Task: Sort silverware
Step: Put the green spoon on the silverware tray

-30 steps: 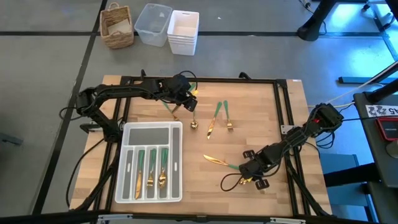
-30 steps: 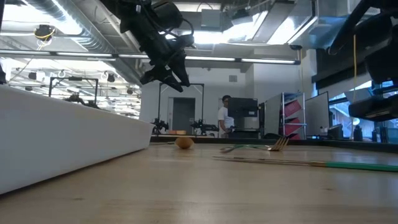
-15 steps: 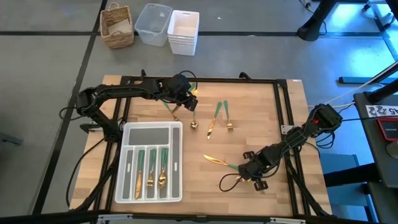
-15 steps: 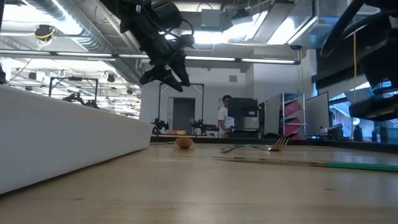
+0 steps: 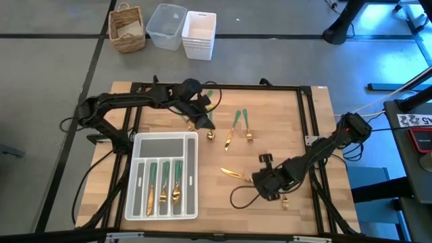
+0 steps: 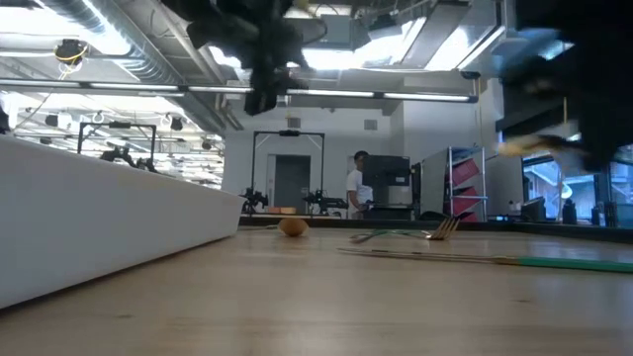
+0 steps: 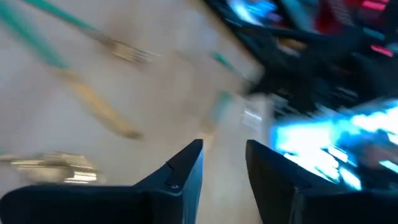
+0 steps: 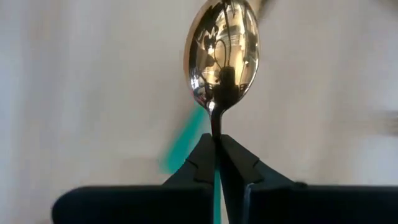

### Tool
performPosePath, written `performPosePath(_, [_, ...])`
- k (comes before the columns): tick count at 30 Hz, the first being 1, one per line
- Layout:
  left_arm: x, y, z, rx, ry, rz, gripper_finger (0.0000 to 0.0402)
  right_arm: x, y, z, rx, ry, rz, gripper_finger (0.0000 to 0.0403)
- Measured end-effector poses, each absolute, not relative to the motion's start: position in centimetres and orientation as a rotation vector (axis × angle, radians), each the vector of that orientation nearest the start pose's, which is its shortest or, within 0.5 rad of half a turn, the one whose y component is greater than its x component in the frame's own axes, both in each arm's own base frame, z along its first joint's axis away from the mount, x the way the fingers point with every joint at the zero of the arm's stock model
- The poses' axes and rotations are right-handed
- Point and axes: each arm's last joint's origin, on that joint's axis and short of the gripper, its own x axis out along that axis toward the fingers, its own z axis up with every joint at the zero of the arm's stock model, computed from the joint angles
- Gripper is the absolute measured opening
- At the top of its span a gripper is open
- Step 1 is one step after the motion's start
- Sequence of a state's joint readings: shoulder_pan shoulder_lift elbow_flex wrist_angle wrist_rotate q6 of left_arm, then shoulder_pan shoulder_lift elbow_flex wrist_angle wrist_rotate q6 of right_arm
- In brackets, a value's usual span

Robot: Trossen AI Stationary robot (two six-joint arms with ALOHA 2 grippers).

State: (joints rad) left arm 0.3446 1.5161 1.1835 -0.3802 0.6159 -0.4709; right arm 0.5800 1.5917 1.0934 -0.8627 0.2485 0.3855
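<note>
A gold spoon [image 8: 224, 56] with a green handle is in my right gripper [image 8: 217, 146], which is shut on it at the table's near right [image 5: 266, 183]. A fork [image 5: 283, 201] lies beside that gripper, and a knife [image 5: 233, 174] lies to its left. At the far middle my left gripper [image 5: 202, 120] hangs open with nothing between its fingers [image 7: 186, 171]. Below it lie a spoon [image 5: 210, 136], a knife [image 5: 229, 138] and a fork [image 5: 248, 135]. The white tray [image 5: 192, 145] at the near left holds several pieces. My right gripper pinches the spoon's thin neck [image 8: 216, 127], just behind the bowl, between its two fingertips. The fingers come steeply from above and lie along the spoon, whose green handle [image 8: 216, 186] runs back between them. The bowl sticks out past the fingertips, clear of the table.
A black frame [image 5: 307, 115] borders the wooden table. Beyond the far edge stand a wicker basket [image 5: 127, 28], a clear tub [image 5: 166, 25] and white bins [image 5: 198, 34]. A cable loop [image 5: 239, 197] lies by my right gripper. A person [image 6: 356, 183] stands far back in the room.
My right gripper has risen and gone a little toward the table's left, tipping as it went, with the spoon lifted off the table; the fork beside it has stayed. My left gripper has rolled about and risen slightly, still open.
</note>
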Motion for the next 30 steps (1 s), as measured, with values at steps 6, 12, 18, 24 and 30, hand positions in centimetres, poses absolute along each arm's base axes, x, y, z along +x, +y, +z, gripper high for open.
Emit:
performPosePath(6, [31.4,7.3,28.8,-0.832,0.731,-0.329,0.0115,26.6,12.6,22.9,-0.372,1.073,-0.299,0.0005])
performPosePath(12, [32.1,5.5,28.7,-0.637,0.705,-0.346,0.0115,28.9,9.9,24.9,-0.433,0.956,-0.464,0.0006])
performPosePath(18, [32.5,4.9,28.8,-0.518,0.673,-0.257,0.0116,30.8,8.7,25.8,-0.486,0.875,-0.428,0.0006])
performPosePath(24, [32.5,4.7,28.6,-0.515,0.685,-0.214,0.0116,31.8,8.6,26.4,-0.537,0.8,-0.396,0.0007])
performPosePath(30, [32.5,4.7,28.6,-0.517,0.684,-0.212,0.0116,31.8,8.6,26.4,-0.558,0.802,-0.386,0.0008])
